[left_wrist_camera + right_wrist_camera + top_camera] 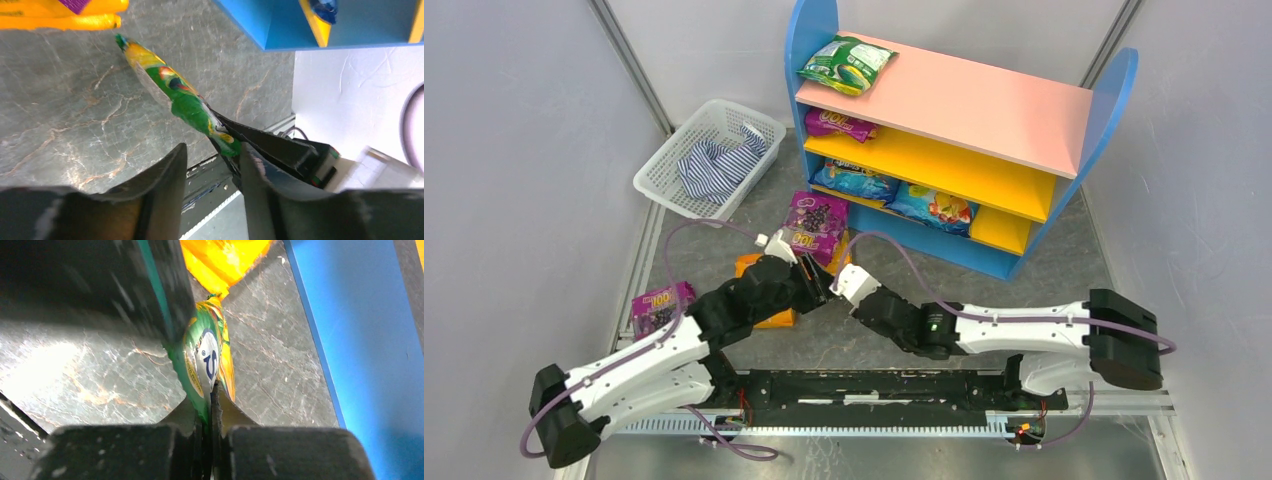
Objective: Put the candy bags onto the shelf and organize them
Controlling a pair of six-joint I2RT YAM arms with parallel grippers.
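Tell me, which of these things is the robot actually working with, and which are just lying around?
For the job: shelf; green bag in the right jaws; purple bag by the shelf; purple bag at left; orange bag; bags already shelved.
Lying about: white basket; striped cloth in it.

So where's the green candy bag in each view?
Top external: hidden between left gripper and right gripper.
Left wrist: green candy bag diagonal across centre, lower end pinched.
Right wrist: centre, edge-on, clamped by right gripper.
Shared landmark: blue shelf base.
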